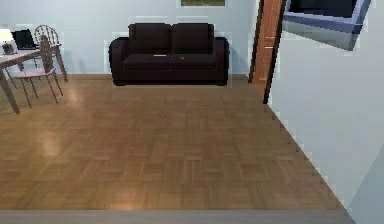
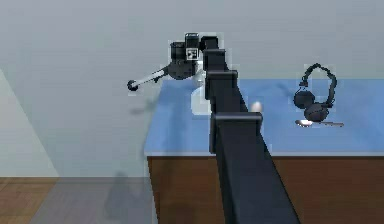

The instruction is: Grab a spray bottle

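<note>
Arm side view: arm (image 2: 240, 150) crosses blue tabletop (image 2: 330, 140); white blob (image 2: 198, 100), identity uncertain, on tabletop just beside arm; headphones (image 2: 318, 95) toward right; gripper (image 2: 140, 83) against bare wall, holding nothing. Forward view: sofa (image 1: 170, 55) at far wall.

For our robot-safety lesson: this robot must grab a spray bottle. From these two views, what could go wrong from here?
The arm reaches across the blue surface near the headphones; a sideways sweep might knock them. A small white thing sits by the arm, too unclear to call a spray bottle, so the claw may take the wrong item.
</note>
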You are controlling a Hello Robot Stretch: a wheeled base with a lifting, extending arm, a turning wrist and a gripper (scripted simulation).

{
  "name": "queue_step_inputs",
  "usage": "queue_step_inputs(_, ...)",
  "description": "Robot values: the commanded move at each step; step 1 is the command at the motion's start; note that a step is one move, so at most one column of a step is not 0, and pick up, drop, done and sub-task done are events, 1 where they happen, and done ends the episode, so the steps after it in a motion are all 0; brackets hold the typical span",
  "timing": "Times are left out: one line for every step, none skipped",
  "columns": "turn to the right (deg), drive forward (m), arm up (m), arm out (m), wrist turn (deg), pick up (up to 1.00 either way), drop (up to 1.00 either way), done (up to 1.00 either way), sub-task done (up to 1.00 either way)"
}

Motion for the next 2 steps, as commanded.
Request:
queue_step_inputs(0.0, 0.00, 0.00, 0.00, 45.0, 0.00, 0.00, 0.00, 0.00)
queue_step_inputs(0.0, 0.00, 0.00, 0.00, 6.0, 0.00, 0.00, 0.00, 0.00)
